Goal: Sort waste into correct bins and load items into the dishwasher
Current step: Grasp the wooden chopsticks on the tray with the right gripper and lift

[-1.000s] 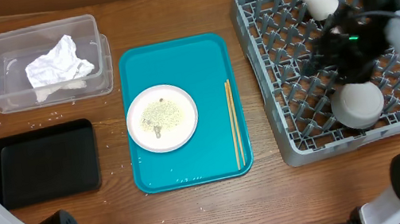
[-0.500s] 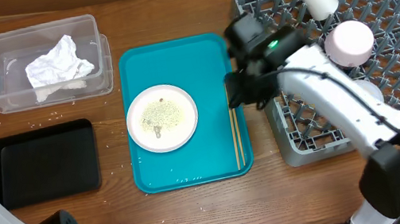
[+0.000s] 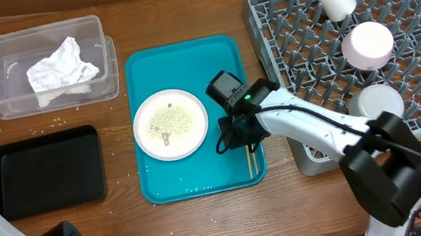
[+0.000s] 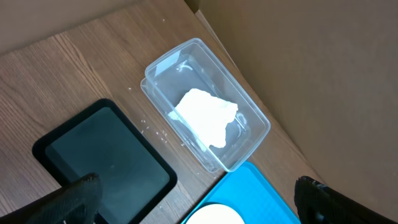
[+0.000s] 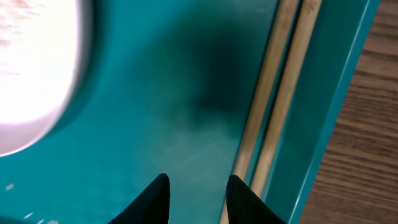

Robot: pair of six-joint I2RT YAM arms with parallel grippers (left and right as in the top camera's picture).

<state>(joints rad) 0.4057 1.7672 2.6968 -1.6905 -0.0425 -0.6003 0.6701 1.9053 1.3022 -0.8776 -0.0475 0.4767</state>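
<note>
— What lies on the wooden table [image 3: 211,228]?
— A teal tray [image 3: 186,71], near the middle.
— Anything in it?
— Two bamboo chopsticks [image 5: 280,93], side by side, along its right rim. Brown cardboard [image 4: 311,62] stands behind the table.

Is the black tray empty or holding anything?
Empty: the black tray shows a bare floor in the overhead and left wrist views.

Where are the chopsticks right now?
In the overhead view, the chopsticks lie along the right edge of the teal tray, right of the white plate, with the right claw beside them.
</note>
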